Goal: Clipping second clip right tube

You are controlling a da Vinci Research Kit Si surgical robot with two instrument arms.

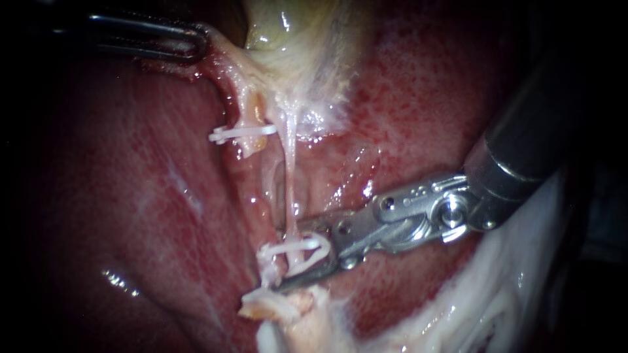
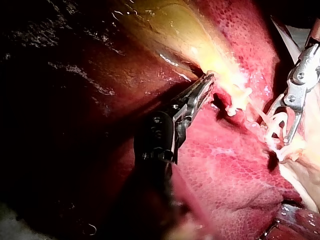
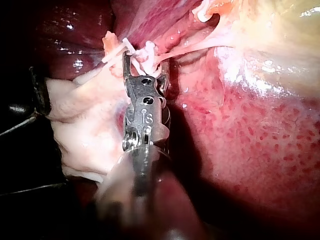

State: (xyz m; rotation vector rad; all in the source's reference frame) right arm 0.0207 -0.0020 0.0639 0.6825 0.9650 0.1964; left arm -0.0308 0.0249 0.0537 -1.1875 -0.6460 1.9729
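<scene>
Endoscope view: my right instrument (image 1: 285,259) jaws apart, holding white clip (image 1: 307,244) around right tube (image 1: 290,170); other clip (image 1: 242,134) higher up; left instrument (image 1: 196,40) jaws clamp pale tissue (image 1: 221,52) beside gallbladder (image 1: 294,39).

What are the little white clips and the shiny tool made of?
The upper clip and the lower clip look like smooth white plastic: opaque, thin, with no metallic glint. The right instrument looks like metal: silvery grey, with bright highlights and small pins at its hinge. Its shaft is darker, maybe coated; it is hard to tell.
</scene>
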